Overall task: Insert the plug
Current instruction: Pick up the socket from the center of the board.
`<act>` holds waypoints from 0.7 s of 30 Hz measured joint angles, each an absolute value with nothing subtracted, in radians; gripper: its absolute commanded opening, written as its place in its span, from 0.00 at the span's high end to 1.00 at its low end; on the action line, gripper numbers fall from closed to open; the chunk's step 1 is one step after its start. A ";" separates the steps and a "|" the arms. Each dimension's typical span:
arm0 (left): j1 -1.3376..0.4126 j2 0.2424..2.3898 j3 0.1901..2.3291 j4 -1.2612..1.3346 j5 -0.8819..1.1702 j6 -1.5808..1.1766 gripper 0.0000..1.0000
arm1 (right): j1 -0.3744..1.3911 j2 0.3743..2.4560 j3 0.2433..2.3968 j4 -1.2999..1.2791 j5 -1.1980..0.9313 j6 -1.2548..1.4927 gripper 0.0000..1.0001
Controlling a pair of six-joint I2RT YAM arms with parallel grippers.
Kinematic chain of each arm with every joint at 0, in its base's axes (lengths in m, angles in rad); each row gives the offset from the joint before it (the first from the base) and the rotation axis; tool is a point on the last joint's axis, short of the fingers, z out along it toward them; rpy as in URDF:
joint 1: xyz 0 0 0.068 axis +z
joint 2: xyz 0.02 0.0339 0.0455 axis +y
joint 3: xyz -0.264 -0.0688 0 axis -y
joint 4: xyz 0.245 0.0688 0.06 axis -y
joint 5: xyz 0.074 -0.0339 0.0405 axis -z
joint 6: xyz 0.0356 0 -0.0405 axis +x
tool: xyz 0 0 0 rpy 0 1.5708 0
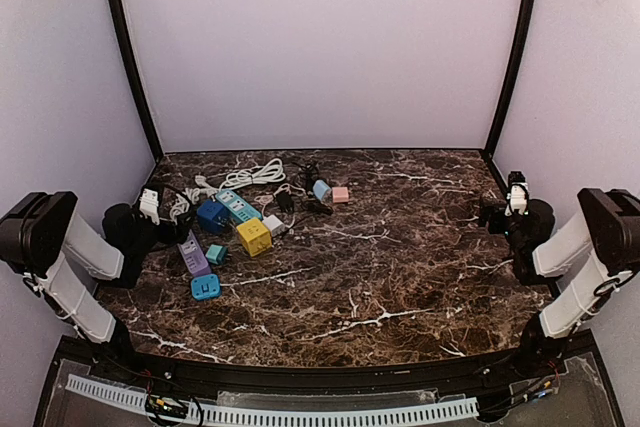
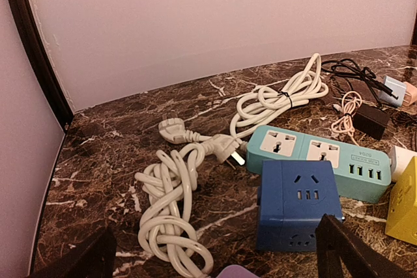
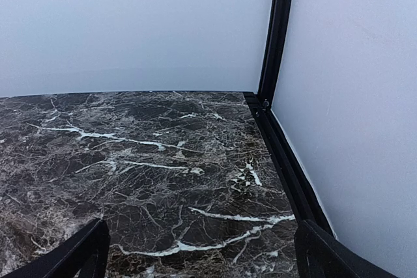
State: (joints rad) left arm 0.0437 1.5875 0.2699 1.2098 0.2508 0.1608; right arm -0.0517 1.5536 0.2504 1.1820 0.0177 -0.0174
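A white plug (image 2: pixel 228 148) lies on the marble with its prongs pointing at the end of a teal power strip (image 2: pixel 313 154); its cord runs into a knotted white coil (image 2: pixel 169 206). A blue cube socket (image 2: pixel 296 203) sits just in front of the strip. My left gripper (image 2: pixel 215 258) hangs open over the near side of this cluster, holding nothing. In the top view it (image 1: pixel 160 211) is at the table's left edge beside the strip (image 1: pixel 238 207). My right gripper (image 3: pixel 199 252) is open above bare marble at the far right (image 1: pixel 510 202).
A yellow cube socket (image 1: pixel 253 236), purple strip (image 1: pixel 193 257), blue adapter (image 1: pixel 205 287), white cube (image 1: pixel 274 224), light-blue (image 1: pixel 321 189) and pink (image 1: pixel 340 194) adapters lie left of centre. A second white cord bundle (image 2: pixel 280 99) and black adapter (image 2: pixel 371 120) sit behind. Walls enclose three sides.
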 measured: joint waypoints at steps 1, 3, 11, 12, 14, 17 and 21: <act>0.044 1.588 0.270 1.210 0.250 0.160 0.00 | -0.052 1.553 0.250 1.182 0.017 -0.017 0.01; 0.044 1.588 0.270 1.210 0.249 0.160 0.00 | -0.052 1.538 0.252 1.147 0.018 -0.017 0.01; 0.044 1.569 0.310 1.089 0.175 0.123 0.00 | -0.055 1.188 0.450 0.720 -0.037 0.118 0.01; 0.049 1.555 0.371 0.966 0.152 0.115 0.00 | -0.055 1.166 0.489 0.667 -0.072 0.149 0.01; 0.059 1.559 0.571 0.715 0.138 0.123 0.00 | -0.052 1.150 0.556 0.565 -0.137 0.206 0.01; 0.066 1.597 0.961 0.353 0.207 0.189 0.07 | -0.023 1.157 0.639 0.413 -0.201 0.277 0.01; 0.004 1.615 1.295 -0.008 0.326 0.390 0.07 | 0.109 1.201 0.728 0.266 -0.240 0.321 0.01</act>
